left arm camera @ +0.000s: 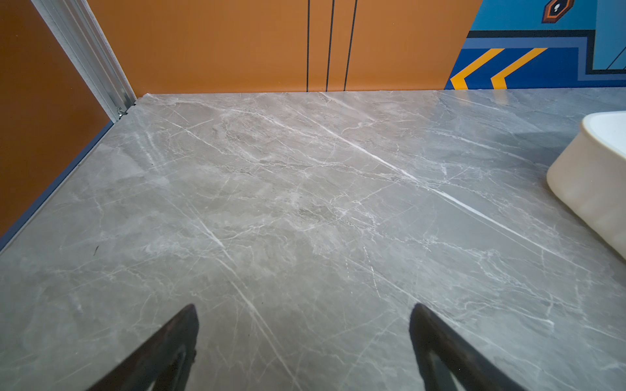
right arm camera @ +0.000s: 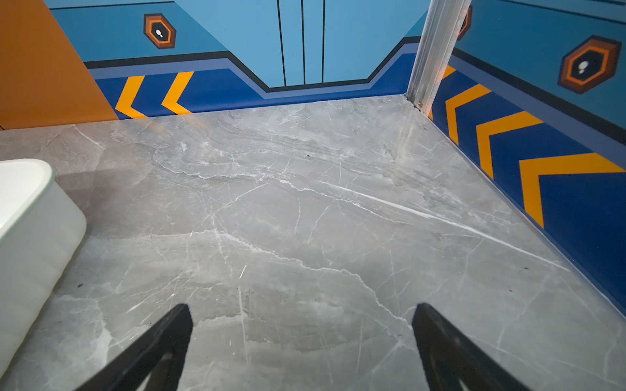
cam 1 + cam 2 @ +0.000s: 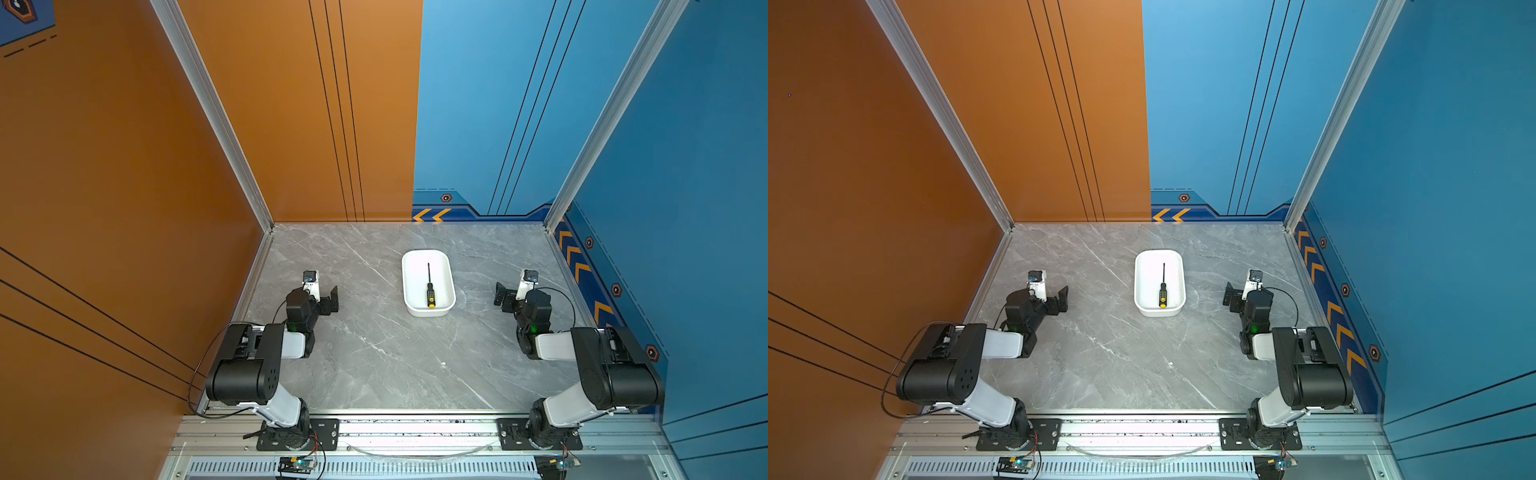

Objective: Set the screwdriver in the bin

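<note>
A: Near end first. Left gripper [image 1: 303,342]?

B: Jaws spread wide in its wrist view, nothing between them, only bare marble table [image 1: 271,210] ahead. Parked well left of the bin.

A: Right gripper [image 2: 301,342]?

B: The same. Jaws wide apart, empty, over bare table. Corner of the bin [image 2: 37,216] shows at the edge of that wrist view, so it's near but apart.

A: Screwdriver?

B: In both top views the screwdriver [image 3: 430,286] lies flat inside the bin [image 3: 408,286], handle toward the robot, shaft pointing at the back wall, roughly along the long axis. No gripper touches it.

A: Step?

B: I'd judge placement done: tool in, both arms clear at their sides. This looks like the finishing rest pose.

A: Next move?

B: Probably nothing. At most hold the arms clear and don't nudge the bin.
</note>
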Motion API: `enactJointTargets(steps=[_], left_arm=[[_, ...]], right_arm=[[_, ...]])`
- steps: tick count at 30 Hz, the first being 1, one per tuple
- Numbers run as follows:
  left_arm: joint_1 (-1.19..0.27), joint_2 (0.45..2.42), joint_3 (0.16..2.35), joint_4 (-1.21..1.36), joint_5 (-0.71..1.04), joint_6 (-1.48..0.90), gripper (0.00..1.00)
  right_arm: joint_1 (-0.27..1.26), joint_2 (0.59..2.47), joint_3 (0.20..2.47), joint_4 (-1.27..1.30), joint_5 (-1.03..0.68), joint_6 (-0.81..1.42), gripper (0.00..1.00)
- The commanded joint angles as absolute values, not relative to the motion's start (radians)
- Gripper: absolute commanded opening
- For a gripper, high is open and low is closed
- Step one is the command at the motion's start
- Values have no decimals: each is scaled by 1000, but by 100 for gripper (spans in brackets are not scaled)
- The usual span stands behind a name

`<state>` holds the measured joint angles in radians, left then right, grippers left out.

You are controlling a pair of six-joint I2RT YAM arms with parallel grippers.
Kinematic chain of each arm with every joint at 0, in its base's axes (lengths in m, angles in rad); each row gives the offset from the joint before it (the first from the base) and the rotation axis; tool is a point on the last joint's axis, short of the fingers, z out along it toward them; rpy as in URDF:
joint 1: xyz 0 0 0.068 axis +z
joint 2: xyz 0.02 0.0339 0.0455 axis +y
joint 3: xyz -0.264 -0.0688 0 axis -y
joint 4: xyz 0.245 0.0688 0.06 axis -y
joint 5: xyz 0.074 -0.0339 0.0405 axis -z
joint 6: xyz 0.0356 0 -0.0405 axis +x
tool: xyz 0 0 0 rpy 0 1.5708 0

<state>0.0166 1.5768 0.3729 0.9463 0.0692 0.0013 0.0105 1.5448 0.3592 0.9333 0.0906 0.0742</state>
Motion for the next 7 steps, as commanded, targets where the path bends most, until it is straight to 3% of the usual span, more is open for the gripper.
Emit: enactJointTargets(steps=[1,7], left_arm=[[15,1567,376,934,48,18,98],[16,1567,377,933,49,18,98]], right_arm=[[15,1546,377,901,81,64,100],[17,1547,373,911,84,63,100]])
